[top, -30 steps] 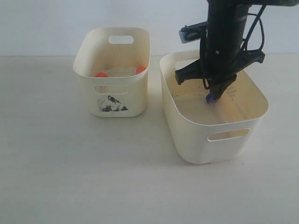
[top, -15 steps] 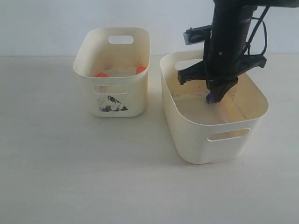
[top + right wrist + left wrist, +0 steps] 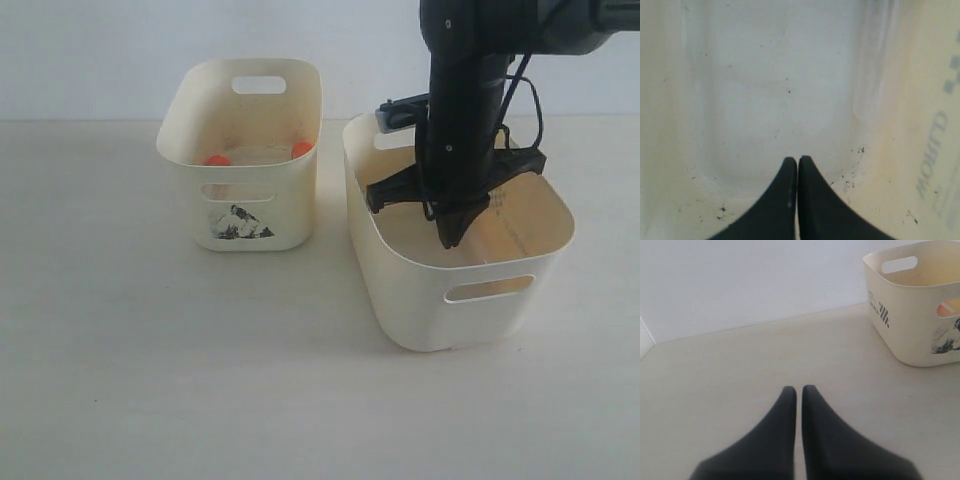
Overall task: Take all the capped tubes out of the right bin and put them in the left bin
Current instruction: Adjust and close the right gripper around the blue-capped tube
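Cream plastic, the larger right bin has the black right claw inside; two small orange-red capped tubes lie in the smaller printed left bin, far left. Left wrist view: the left claw is closed and empty above the tabletop. Right wrist view: the right claw is closed on nothing, and a clear tube shows at the upper right. The tubes are probably light, stiff and slippery; take one at the cap.

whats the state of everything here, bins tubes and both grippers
left bin, upright, holds two tubes
capped tubes, two with orange caps, lying in left bin
right bin, upright, a clear blue-capped tube lying near the gripper
right gripper, shut, nothing held, down inside right bin
left gripper, shut, nothing held, over the table
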`<state>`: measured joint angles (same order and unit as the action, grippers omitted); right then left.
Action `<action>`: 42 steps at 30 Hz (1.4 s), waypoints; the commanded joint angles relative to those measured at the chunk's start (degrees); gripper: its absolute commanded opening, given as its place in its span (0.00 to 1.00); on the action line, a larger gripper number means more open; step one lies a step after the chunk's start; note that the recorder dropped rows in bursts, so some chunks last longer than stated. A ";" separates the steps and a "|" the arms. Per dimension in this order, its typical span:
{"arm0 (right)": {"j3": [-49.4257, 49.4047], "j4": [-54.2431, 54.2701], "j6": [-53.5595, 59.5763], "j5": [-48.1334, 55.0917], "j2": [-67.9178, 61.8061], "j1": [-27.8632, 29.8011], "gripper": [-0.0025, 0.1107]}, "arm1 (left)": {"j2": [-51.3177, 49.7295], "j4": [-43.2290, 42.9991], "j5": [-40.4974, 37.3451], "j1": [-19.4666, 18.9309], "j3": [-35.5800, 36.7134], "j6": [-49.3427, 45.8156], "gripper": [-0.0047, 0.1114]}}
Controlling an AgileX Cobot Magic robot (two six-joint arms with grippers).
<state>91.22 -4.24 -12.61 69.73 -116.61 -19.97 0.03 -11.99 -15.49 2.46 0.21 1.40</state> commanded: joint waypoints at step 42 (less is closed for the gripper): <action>0.27 -14.48 -4.78 -4.13 -7.80 -3.29 0.52 | -0.03 0.21 0.58 0.08 -0.21 0.76 0.08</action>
<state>91.22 -17.91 -17.63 65.80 -124.19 -23.24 0.03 -11.99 -15.49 2.46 0.21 1.40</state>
